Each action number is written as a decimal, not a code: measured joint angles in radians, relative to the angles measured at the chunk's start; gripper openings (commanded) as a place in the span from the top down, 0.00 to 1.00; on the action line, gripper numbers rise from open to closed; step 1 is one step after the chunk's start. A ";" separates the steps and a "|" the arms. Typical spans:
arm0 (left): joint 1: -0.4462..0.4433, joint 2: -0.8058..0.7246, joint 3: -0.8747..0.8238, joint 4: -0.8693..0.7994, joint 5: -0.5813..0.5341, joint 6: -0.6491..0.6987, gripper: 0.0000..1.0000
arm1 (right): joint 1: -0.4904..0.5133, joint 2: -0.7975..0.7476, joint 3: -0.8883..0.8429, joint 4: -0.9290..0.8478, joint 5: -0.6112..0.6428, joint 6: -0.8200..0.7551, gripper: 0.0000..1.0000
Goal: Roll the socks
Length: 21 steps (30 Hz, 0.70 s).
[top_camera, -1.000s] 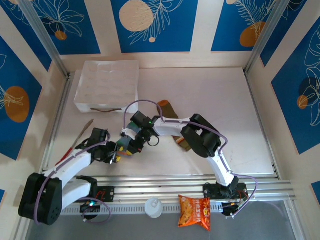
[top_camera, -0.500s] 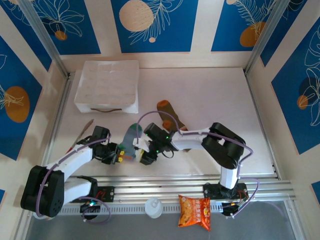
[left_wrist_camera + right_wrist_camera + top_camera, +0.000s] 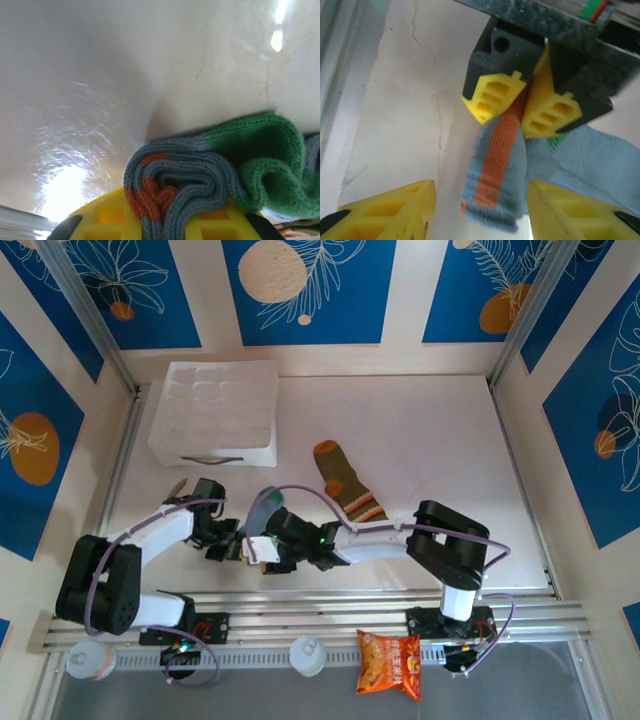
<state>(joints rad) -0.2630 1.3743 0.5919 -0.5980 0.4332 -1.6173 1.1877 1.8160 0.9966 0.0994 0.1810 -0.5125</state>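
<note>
The grey-blue sock (image 3: 262,508) with orange stripes and a green heel sits bunched near the front left of the table. My left gripper (image 3: 230,546) is shut on its folded layers (image 3: 170,180), pinched between yellow pads (image 3: 100,220). In the right wrist view the sock (image 3: 495,180) hangs down from the left gripper's pads (image 3: 492,97). My right gripper (image 3: 480,215) stands open with one finger on each side of the hanging fabric, close beside the left one (image 3: 264,550). The olive-brown sock (image 3: 346,482) lies flat further back, apart from both grippers.
A white foam tray (image 3: 214,412) stands at the back left. An orange snack packet (image 3: 390,664) and a white bottle top (image 3: 307,653) lie below the aluminium rail (image 3: 380,605) at the near edge. Frame posts flank the table.
My right gripper has opened, let go of the grey-blue sock and risen slightly. My left gripper has closed on the sock. The olive-brown sock is now uncovered.
</note>
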 measured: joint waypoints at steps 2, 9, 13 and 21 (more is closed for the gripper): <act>0.000 0.024 0.012 -0.006 0.014 0.000 0.90 | 0.003 0.028 0.013 0.005 0.024 -0.011 0.50; 0.000 0.076 0.039 -0.021 0.049 0.004 0.91 | 0.003 0.113 0.065 0.005 0.082 -0.031 0.66; 0.001 0.083 0.050 -0.024 0.054 0.021 0.81 | 0.000 0.122 0.073 -0.007 0.100 -0.014 0.95; -0.003 -0.006 0.067 -0.087 -0.049 0.053 0.38 | -0.045 0.118 0.082 -0.032 0.004 0.091 1.00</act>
<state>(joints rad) -0.2665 1.3678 0.6586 -0.6846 0.3840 -1.5639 1.1427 1.9339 1.0786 0.0673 0.1852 -0.4213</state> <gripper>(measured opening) 0.558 0.089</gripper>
